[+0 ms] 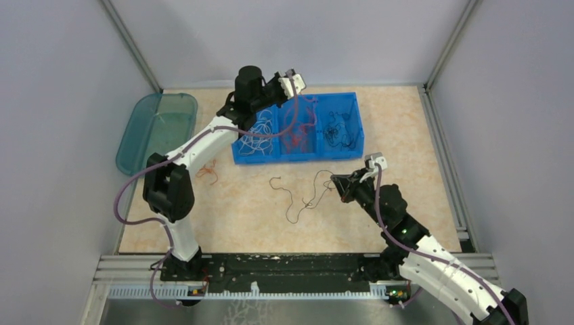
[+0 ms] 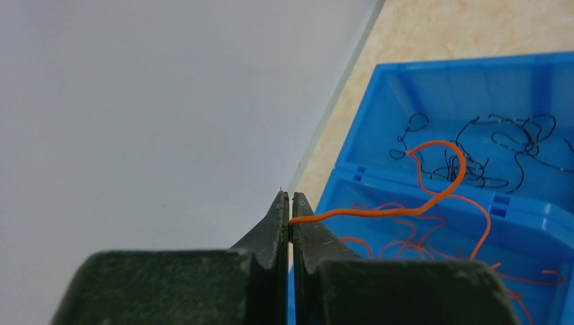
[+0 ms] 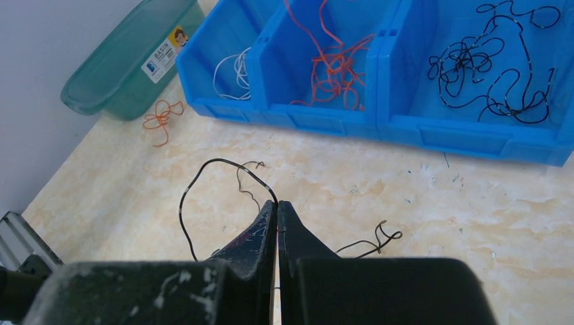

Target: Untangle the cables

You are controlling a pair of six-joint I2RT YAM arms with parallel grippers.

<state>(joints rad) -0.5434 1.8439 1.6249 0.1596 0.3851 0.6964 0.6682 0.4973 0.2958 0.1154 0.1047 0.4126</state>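
Observation:
My left gripper (image 1: 296,92) hangs over the blue bin (image 1: 357,139), shut on one end of an orange cable (image 2: 379,212). That cable curls out from the jaws (image 2: 290,204) and droops toward the middle compartment, where more orange cables (image 1: 296,139) lie. White cables (image 1: 260,132) fill the left compartment and black cables (image 1: 338,128) the right one. My right gripper (image 1: 334,180) sits well above the table, shut on a thin black cable (image 3: 203,169) that loops across the tabletop (image 1: 301,198). A small orange clump (image 1: 210,169) lies loose on the table.
A teal open container (image 1: 157,125) stands at the far left beside the bin. Metal frame rails and grey walls close in the table on the left, right and back.

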